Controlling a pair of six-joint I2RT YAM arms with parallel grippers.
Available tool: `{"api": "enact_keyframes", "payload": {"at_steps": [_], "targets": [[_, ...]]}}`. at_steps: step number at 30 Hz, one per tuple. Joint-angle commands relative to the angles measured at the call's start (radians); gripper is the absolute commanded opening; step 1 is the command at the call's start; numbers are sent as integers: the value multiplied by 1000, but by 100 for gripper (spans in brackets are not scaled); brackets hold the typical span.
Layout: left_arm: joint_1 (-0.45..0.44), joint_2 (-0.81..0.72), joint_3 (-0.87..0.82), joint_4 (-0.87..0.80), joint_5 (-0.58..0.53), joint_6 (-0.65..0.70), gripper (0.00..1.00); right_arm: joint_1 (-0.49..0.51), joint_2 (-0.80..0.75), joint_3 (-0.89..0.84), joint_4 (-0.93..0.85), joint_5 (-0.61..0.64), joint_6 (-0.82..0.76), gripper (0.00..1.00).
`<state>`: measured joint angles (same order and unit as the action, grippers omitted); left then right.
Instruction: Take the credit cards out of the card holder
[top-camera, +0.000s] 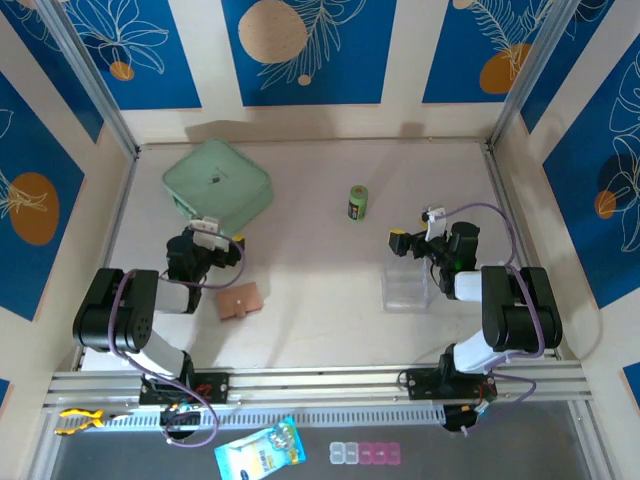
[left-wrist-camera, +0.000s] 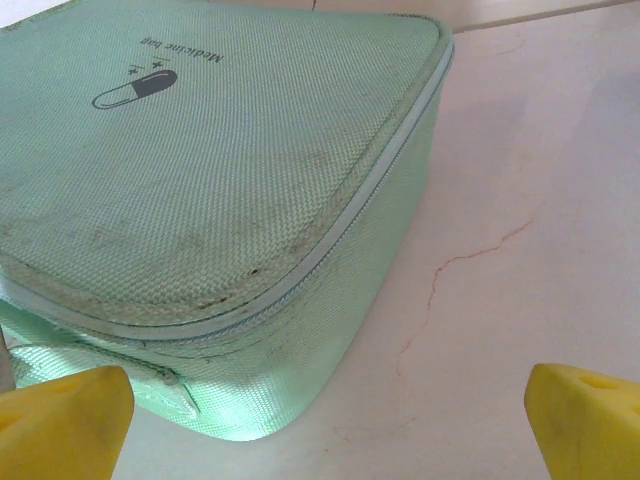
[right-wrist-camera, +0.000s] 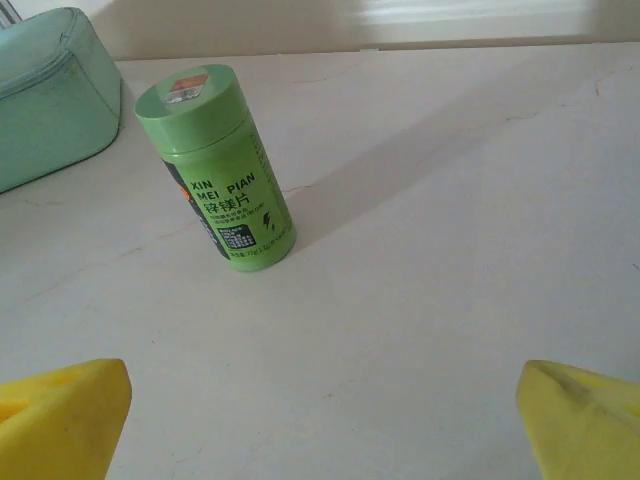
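The tan-pink card holder (top-camera: 241, 299) lies flat and folded shut on the pale table (top-camera: 320, 330), toward the near left, with nothing touching it. Just beyond it the left gripper (top-camera: 205, 232) hangs with its jaws wide apart, yellow fingertips (left-wrist-camera: 60, 420) facing the near corner of the mint-green medicine bag (left-wrist-camera: 200, 180). Across the table the right gripper (top-camera: 405, 243) is likewise spread and empty above a clear plastic box (top-camera: 405, 288), facing an upright green bottle (right-wrist-camera: 215, 170).
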<state>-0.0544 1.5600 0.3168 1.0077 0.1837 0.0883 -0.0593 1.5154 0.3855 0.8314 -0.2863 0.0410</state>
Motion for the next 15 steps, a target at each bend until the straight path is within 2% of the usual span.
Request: {"api": "enact_keyframes", "payload": {"at_steps": [1, 15], "targets": [[13, 2, 16, 4, 30, 13, 100, 0, -1, -3, 32, -13, -17, 99], [14, 3, 32, -22, -6, 1, 100, -4, 0, 0, 28, -14, -17, 99]]}}
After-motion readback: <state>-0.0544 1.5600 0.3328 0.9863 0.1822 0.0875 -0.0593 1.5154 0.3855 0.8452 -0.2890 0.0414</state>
